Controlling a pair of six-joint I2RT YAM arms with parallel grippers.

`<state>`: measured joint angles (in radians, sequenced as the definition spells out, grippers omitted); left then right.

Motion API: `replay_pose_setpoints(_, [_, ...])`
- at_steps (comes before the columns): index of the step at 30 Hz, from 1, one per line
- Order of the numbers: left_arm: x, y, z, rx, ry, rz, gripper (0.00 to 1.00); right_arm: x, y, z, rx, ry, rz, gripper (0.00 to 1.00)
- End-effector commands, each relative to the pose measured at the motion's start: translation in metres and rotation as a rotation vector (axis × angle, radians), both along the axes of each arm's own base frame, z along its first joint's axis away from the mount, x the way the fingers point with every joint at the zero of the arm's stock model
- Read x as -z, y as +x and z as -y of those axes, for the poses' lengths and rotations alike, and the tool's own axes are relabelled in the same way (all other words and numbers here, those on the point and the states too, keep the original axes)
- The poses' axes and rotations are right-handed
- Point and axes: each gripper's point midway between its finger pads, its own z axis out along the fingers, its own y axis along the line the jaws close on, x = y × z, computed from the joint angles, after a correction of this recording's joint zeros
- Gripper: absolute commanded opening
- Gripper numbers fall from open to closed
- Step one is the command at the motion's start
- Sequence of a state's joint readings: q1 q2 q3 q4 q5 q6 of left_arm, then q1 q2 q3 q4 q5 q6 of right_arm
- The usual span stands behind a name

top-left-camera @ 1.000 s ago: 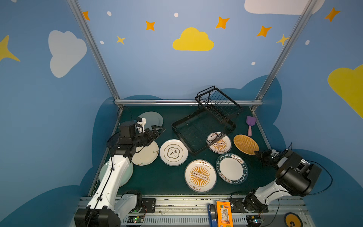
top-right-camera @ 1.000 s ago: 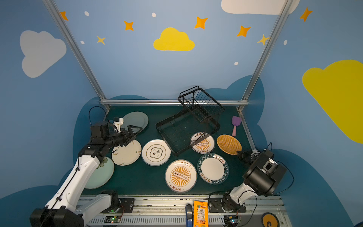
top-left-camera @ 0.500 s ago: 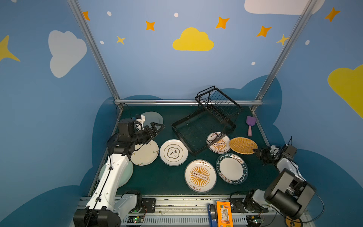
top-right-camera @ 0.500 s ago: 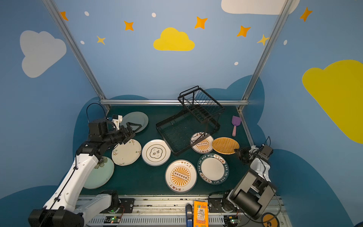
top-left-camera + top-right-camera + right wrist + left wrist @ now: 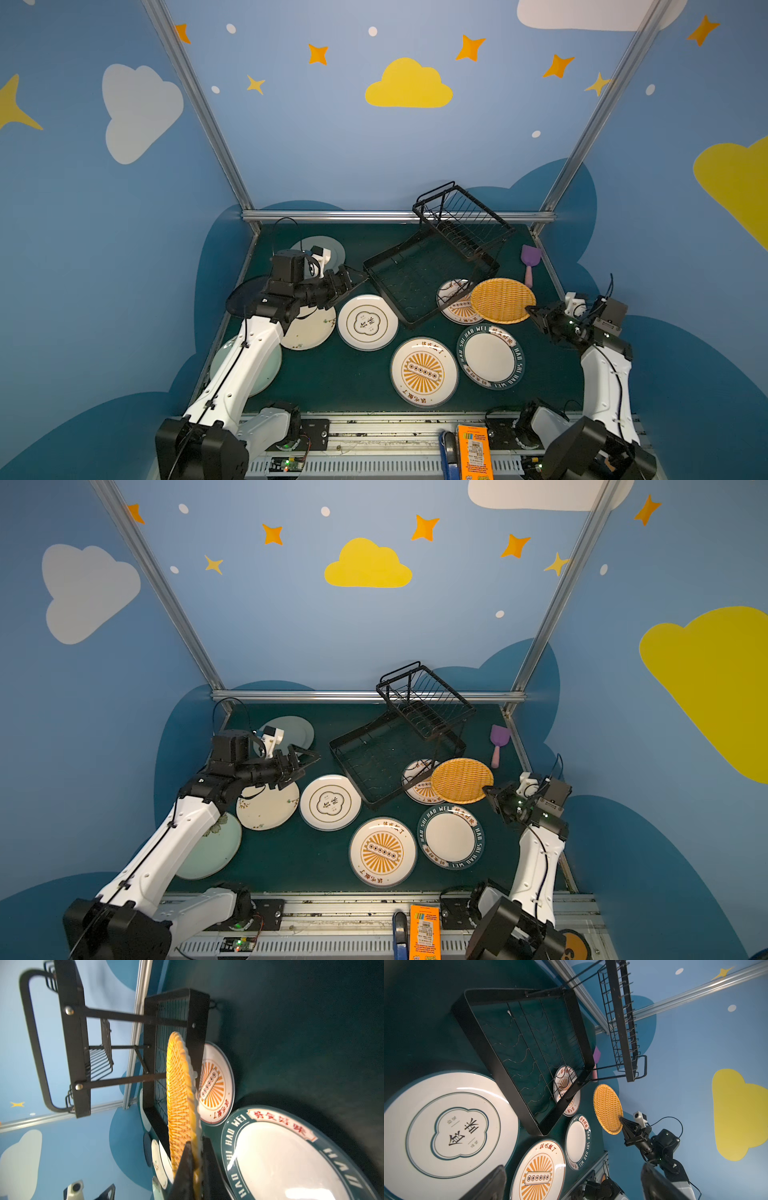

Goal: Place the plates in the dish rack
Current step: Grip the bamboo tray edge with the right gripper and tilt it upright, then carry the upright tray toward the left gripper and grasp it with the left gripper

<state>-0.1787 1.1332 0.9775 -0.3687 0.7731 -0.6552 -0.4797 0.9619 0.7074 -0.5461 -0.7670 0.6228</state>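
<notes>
Plates [image 5: 424, 371] all lie outside the dish rack [image 5: 386, 296], which stands askew at the back right of the worktop [image 5: 332, 390], its raised basket toward the rear wall. We find the right claw [image 5: 531, 311] pinching the near rim of the orange woven-look plate [image 5: 502, 300]. That plate is lifted and tilted, and it overlaps a small sunburst plate [image 5: 451, 299] that sits partly under the rack's tray corner. We cannot tell whether the two touch. In front of them lie the teal lettered plate [image 5: 490, 357] and a larger sunburst plate, side by side. We record the left claw [image 5: 355, 277] spread wide, holding nothing, hovering just beside the tray's left corner above the cream plate [image 5: 311, 330]. The flower-outline plate [image 5: 366, 322] lies flat beside the cream one. The mint plate [image 5: 212, 850], navy plate [image 5: 243, 295] and grey-green plate [image 5: 334, 249] lie along the left side. A purple scoop [image 5: 530, 262] rests near the right edge.
</notes>
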Motion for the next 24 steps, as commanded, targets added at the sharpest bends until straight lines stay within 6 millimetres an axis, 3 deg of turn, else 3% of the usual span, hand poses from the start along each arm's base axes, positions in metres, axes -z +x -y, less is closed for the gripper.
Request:
replay_pose_setpoints(1, [-0.002, 0.0, 0.017, 0.037, -0.024, -0.001, 1.0, -0.029, -0.006, -0.031, -0.121, 0.018, 0.06, 0.0])
replay_pose_setpoints(8, [0.013, -0.002, 0.063, 0.068, -0.111, -0.06, 0.97, -0.048, -0.015, -0.09, -0.294, 0.071, 0.136, 0.0])
replay_pose_setpoints(14, [0.023, -0.002, 0.107, 0.093, -0.165, -0.124, 0.89, -0.065, -0.008, -0.127, -0.366, 0.086, 0.228, 0.0])
replay_pose_setpoints(19, [0.039, 0.003, 0.135, 0.102, -0.15, -0.166, 0.8, -0.072, -0.003, -0.151, -0.436, 0.125, 0.193, 0.0])
replay_pose_setpoints(24, [0.04, 0.015, 0.146, 0.079, -0.195, -0.16, 0.71, -0.074, 0.0, -0.162, -0.473, 0.153, 0.172, 0.0])
